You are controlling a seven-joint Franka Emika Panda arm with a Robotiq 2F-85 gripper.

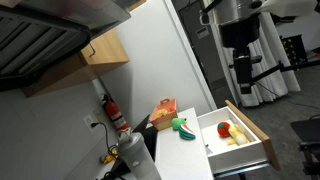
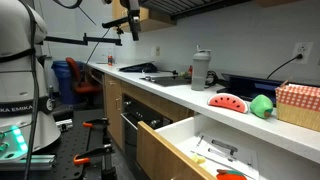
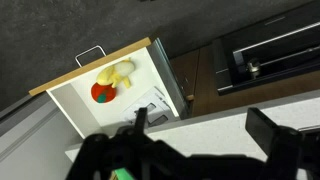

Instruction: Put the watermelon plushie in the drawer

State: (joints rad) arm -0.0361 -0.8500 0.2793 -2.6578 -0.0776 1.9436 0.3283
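Fingers [image 3: 140, 118] spread wide with nothing between them. The gripper [image 3: 198, 118] is empty and hangs above the counter [image 2: 175, 90]. Below it the drawer [image 3: 75, 110] stands pulled out, with a round red fruit toy [image 3: 102, 92] and a yellow piece [image 3: 118, 73] inside. The watermelon plushie [image 2: 227, 101] lies on the counter, outside the drawer — just beside a green round item [image 2: 262, 104], which sits against a checked box [image 2: 298, 105].
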